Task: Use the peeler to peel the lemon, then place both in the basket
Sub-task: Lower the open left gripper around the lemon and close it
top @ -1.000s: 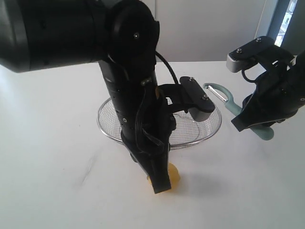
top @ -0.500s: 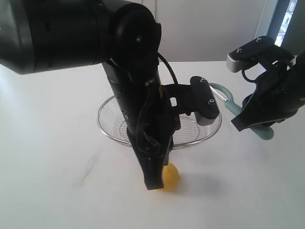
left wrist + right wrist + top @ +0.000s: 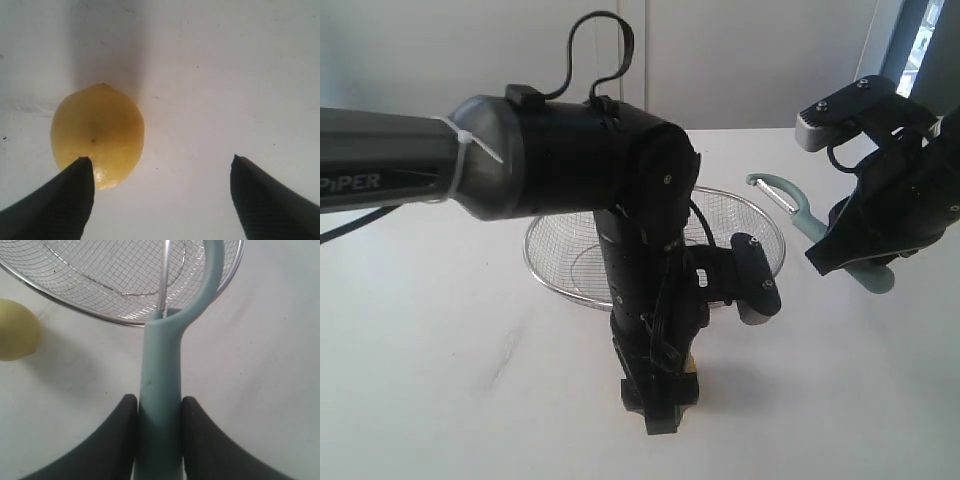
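White table (image 3: 420,330), pale wall behind, a strip of window at far right.

Left pincer (image 3: 160,167): pointed straight down at the table, fingers spread wide, holding nothing. The lemon (image 3: 97,135) lies on the table under it, not centred in the gap but off at one fingertip (image 3: 75,185). Whether that tip touches the rind I cannot tell. The skin that shows looks whole, with no peeled strip visible (the underside is hidden).

Behind this pincer, and between the two arms, sits the basket (image 3: 565,255). The mesh that shows holds nothing, though the left arm hides part of it.

Right pincer (image 3: 159,400): raised off the table just beside the basket and closed snugly on the teal handle of the peeler (image 3: 157,355). The blade head reaches out ahead of the fingers, over the basket's rim.

Progress, as I judge it: little is settled. The tool is in hand, the lemon is loose and outside the basket, and no peeling is evident. Left to do: regrasp the lemon, peel it, then put both in the basket.
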You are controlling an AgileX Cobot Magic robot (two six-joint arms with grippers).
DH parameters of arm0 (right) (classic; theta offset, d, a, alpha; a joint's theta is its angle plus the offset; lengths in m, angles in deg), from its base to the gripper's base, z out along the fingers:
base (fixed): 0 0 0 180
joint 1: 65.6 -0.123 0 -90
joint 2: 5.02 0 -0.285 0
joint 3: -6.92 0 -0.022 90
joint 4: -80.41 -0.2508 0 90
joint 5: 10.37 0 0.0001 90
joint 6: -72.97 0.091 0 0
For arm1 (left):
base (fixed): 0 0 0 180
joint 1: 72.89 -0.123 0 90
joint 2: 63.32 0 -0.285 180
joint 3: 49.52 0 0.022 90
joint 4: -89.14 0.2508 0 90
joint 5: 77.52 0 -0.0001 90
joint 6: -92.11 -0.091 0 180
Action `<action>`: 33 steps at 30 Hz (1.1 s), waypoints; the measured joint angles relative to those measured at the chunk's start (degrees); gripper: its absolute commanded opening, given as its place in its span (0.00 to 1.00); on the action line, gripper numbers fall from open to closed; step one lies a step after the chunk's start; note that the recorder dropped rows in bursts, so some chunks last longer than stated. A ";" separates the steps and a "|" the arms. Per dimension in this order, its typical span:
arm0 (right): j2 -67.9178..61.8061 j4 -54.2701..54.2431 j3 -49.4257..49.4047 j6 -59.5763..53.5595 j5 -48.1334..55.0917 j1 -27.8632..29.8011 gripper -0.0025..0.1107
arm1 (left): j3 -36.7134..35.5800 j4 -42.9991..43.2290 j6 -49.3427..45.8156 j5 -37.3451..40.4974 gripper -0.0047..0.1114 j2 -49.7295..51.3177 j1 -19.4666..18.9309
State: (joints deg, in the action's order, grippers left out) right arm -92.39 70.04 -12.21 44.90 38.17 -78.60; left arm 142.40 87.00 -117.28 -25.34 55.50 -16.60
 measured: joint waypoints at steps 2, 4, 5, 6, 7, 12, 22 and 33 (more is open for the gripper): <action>0.00 0.00 0.00 0.00 0.00 0.00 0.02 | 0.00 0.00 0.00 -0.75 0.71 0.82 0.00; 0.00 0.00 0.00 0.00 0.00 0.00 0.02 | 0.00 0.34 0.00 -2.24 0.71 1.52 0.00; 0.00 0.00 0.00 0.00 0.00 0.00 0.02 | 0.00 0.76 0.00 -3.08 0.71 1.75 0.00; 0.00 0.00 0.00 0.00 0.00 0.00 0.02 | 0.00 1.56 0.00 -3.49 0.71 1.87 0.00; 0.00 0.00 0.00 0.00 0.00 0.00 0.02 | 0.00 2.53 0.00 -4.03 0.71 1.87 0.00; 0.00 0.00 0.00 0.00 0.00 0.00 0.02 | 0.00 4.97 0.00 -5.52 0.71 1.98 0.00; 0.00 0.00 0.00 0.00 0.00 0.00 0.02 | 0.00 4.97 0.00 -7.75 0.71 1.98 0.00; 0.00 0.00 0.00 0.00 0.00 0.00 0.02 | 0.00 4.97 0.00 -7.84 0.71 1.98 0.00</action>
State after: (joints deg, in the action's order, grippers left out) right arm -92.39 70.04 -12.21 44.90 38.17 -78.60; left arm 142.40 91.97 -117.28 -33.18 57.47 -16.60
